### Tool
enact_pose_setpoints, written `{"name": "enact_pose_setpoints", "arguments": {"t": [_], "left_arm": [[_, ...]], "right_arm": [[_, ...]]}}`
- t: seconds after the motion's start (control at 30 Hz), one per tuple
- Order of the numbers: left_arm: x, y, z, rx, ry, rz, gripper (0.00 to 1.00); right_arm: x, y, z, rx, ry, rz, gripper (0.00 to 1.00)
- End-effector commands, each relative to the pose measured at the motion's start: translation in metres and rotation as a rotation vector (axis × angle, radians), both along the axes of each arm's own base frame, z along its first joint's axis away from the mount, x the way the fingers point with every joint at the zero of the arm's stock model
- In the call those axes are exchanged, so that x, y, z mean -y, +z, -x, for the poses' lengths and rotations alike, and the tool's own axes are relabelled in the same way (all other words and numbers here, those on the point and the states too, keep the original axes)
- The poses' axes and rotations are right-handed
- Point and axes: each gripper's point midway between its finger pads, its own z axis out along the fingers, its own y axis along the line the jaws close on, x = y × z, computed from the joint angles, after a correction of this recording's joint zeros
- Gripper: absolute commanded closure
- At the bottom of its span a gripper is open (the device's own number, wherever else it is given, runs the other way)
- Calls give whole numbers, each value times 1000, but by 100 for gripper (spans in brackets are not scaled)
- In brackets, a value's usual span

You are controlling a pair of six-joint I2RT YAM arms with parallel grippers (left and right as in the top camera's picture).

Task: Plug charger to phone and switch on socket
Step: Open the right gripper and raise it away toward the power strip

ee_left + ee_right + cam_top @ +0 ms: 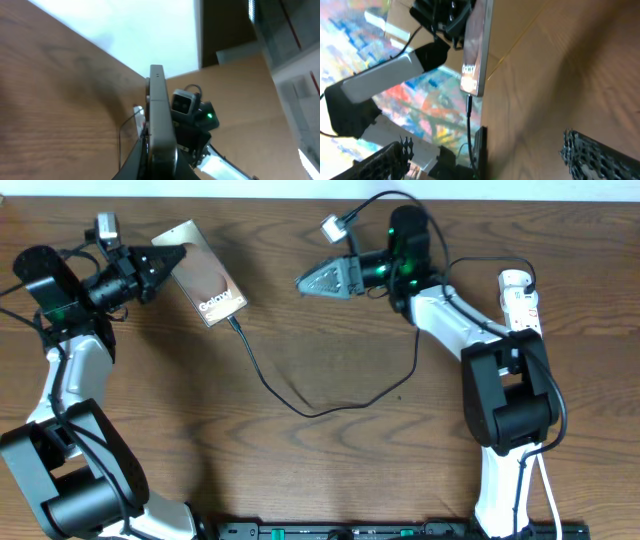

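My left gripper [172, 262] is shut on the upper end of the bronze phone [208, 275], which lies at the back left with its "Galaxy" lettering at the near end. In the left wrist view the phone [159, 110] shows edge-on between my jaws. The black charger [300, 408] has its plug tip in the phone's near end and loops across the table toward the right arm. In the right wrist view the phone [477, 45] has the charger [469, 120] hanging from it. My right gripper [303, 281] is open and holds nothing, about a hand's width right of the phone. The white socket [520, 298] lies at the far right.
The right arm's elbow and base [505, 395] stand just in front of the socket. The left arm's base [70, 480] fills the near left corner. A black rail [380, 530] runs along the table's front edge. Bare wood lies between the arms.
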Motion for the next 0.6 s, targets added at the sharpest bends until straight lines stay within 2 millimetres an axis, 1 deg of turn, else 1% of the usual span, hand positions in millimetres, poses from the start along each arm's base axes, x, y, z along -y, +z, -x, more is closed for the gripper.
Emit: {"name": "enact_pose_setpoints", "arguments": {"t": [0.0, 0.03, 0.07, 0.1, 0.13, 0.23, 0.37, 0.5, 0.53, 0.57], "left_arm": [[-9, -19, -3, 15, 63, -92, 93], [-10, -26, -3, -4, 74, -103, 93], [-12, -39, -2, -52, 95, -119, 93], [-12, -44, -1, -72, 101, -124, 93], [-11, -49, 2, -85, 97, -131, 93], [-11, -50, 3, -90, 95, -133, 93], [-11, -50, 3, -90, 96, -133, 93], [-11, -50, 3, -90, 96, -134, 93], [-11, -50, 3, -90, 96, -134, 93], [-11, -50, 3, -90, 96, -134, 93]], "right_arm": [[4, -3, -13, 31, -57, 3, 1], [5, -4, -14, 29, -66, 7, 1], [6, -11, -19, 4, -94, 26, 1], [7, -14, -20, -2, -103, 34, 1], [7, -23, -23, -22, -127, 60, 1], [8, -35, -26, -39, -160, 98, 1], [10, -47, -30, -52, -202, 140, 1], [15, -72, -39, -63, -284, 239, 1], [16, -75, -39, -64, -290, 249, 1], [18, -83, -41, -67, -313, 286, 1]]}}
